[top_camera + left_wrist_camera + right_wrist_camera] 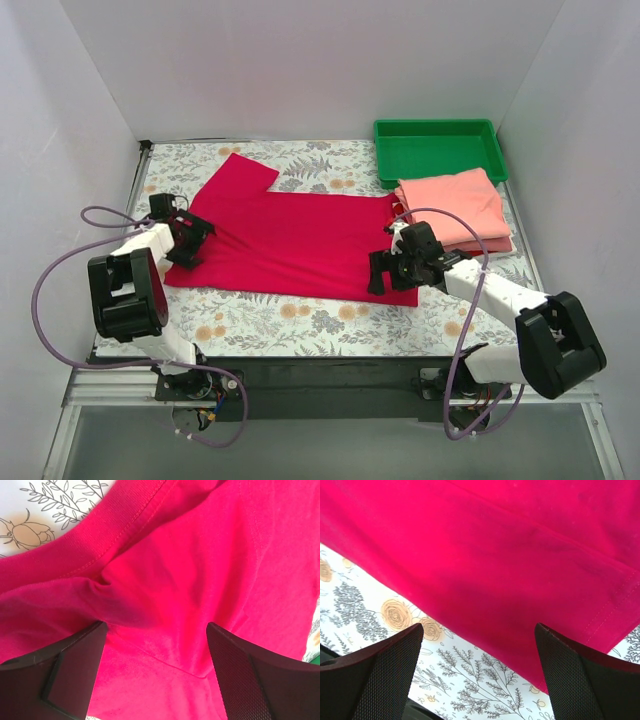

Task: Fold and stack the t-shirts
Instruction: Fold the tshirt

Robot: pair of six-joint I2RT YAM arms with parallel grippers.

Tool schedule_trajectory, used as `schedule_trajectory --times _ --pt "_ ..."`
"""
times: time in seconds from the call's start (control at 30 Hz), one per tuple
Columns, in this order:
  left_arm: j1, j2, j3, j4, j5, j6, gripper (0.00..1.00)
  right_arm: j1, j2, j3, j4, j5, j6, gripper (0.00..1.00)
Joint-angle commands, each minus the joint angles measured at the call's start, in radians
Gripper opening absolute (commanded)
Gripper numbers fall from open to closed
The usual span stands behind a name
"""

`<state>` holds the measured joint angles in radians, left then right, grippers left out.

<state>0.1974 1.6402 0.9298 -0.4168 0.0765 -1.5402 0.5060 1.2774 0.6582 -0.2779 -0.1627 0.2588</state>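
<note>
A crimson-red t-shirt (290, 240) lies spread flat on the flowered cloth, one sleeve pointing to the far left. My left gripper (190, 240) is open over its left end near the collar (95, 535), fingers (75, 665) apart above wrinkled red cloth (165, 605). My right gripper (385, 272) is open over the shirt's near right corner; the hem (600, 625) and the flowered cloth show between its fingers (580, 675). A folded salmon-pink t-shirt (455, 205) lies at the right on a brighter red one (497, 245) whose edge peeks out beneath.
A green plastic tray (436, 148) stands at the far right, behind the folded pile. White walls close in the table on three sides. The flowered tablecloth (290, 320) shows bare along the near edge. Purple cables loop beside both arms.
</note>
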Motion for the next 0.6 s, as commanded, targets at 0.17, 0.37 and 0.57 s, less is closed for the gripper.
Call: schedule_trajectory --times 0.17,0.37,0.57 --pt "0.005 -0.078 -0.177 -0.183 -0.205 -0.138 0.83 0.005 0.073 -0.064 0.057 -0.004 0.037 0.98" --pt "0.033 -0.253 -0.282 -0.356 -0.302 -0.326 0.87 0.065 0.013 -0.149 0.068 -0.032 0.065 0.98" --pt "0.057 -0.402 -0.345 -0.448 -0.357 -0.457 0.87 0.141 -0.079 -0.201 0.065 -0.046 0.125 0.98"
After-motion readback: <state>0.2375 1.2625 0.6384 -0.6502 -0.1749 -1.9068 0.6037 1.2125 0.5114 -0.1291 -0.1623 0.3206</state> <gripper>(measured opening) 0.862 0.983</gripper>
